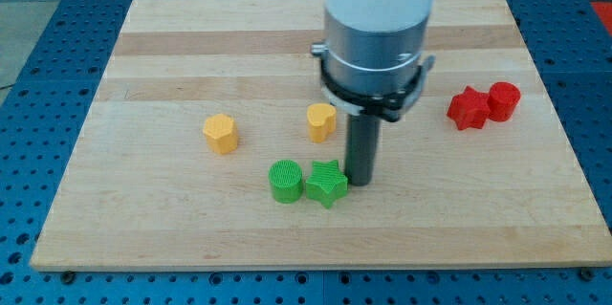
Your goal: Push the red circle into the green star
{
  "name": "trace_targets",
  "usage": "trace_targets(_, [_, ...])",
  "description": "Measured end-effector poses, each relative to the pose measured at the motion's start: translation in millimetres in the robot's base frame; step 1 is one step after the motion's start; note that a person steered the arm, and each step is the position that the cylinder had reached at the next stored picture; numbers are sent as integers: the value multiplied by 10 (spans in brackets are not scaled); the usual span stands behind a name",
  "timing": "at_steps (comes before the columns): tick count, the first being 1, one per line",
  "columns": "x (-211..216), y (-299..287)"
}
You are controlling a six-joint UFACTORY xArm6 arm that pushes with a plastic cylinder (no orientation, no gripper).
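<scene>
**Asker:** Where do things stand, and what worries you?

**Me:** My tip [360, 183], the bare end of a dark rod with no jaws to open or shut and nothing held, rests on the board just right of the green plastic star block [326, 184], touching it or nearly so. The red plastic circle block [504, 100] is well apart, near the view's right edge, pressed against a red star-shaped block [468, 109] on its left.

**Asker:** So the risk?

**Me:** I judge two. Any drift leftward from here shoves the green star, and it would carry the green round block [285, 181] touching its left side. And when I get behind the circle, the red star lies on the line toward the target, so a straight push would likely drag both reds along.

**Asker:** The surface?

**Me:** A pale wooden board [172, 238], smooth, with visible plank seams; two yellow blocks [220, 133] [322, 121] lie left of my rod. It rests on a blue perforated table [29, 85].
</scene>
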State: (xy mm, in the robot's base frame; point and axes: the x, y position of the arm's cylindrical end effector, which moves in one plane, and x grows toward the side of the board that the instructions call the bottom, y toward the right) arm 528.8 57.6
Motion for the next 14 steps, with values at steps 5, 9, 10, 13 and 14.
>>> trace_targets(5, [-1207, 2851])
trace_targets(9, [-1165, 1481])
trace_targets(10, [-1166, 1509])
trace_targets(13, [-780, 1299])
trace_targets(14, [-697, 961])
